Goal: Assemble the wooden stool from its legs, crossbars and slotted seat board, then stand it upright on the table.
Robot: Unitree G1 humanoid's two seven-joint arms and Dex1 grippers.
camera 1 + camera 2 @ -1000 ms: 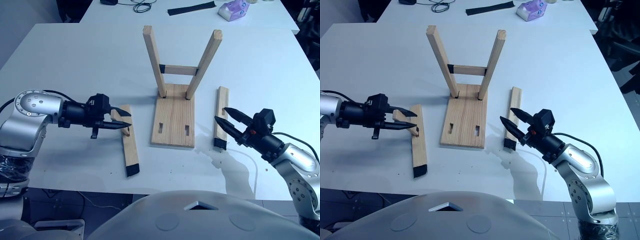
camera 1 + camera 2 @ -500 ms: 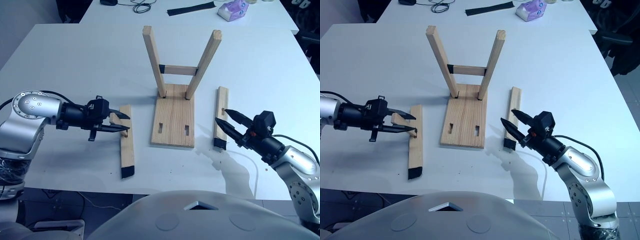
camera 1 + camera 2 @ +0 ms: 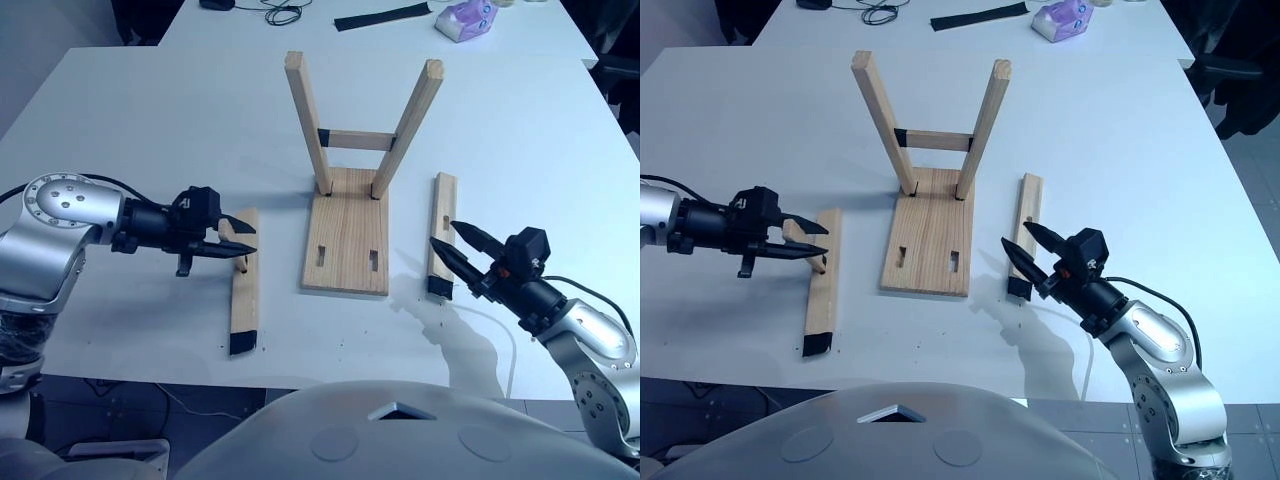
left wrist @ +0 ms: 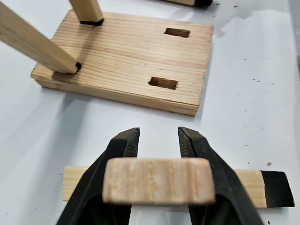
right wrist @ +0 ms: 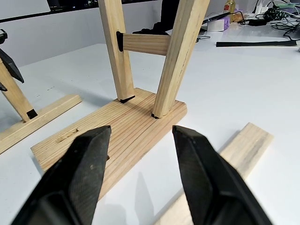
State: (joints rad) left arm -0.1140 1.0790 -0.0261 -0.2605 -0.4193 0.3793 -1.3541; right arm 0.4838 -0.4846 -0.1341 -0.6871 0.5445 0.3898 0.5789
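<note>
The slotted seat board (image 3: 347, 240) lies flat mid-table. Two legs stand in its far slots, joined by a crossbar (image 3: 358, 140); its two near slots (image 4: 163, 83) are empty. Left of the board, my left gripper (image 3: 240, 244) is shut on a short crossbar (image 4: 158, 180) that is joined to a loose leg (image 3: 243, 295) with a black near end. To the right of the board lies another loose leg (image 3: 442, 225). My right gripper (image 3: 450, 248) is open above that leg, holding nothing.
A second table behind holds a purple tissue pack (image 3: 467, 18), a black strip (image 3: 383, 17) and cables (image 3: 285, 12). The table's front edge (image 3: 330, 372) runs close below the left loose leg.
The left loose leg has swung with my left gripper: its black near end has moved left and it now lies straighter. My right gripper has barely shifted.
</note>
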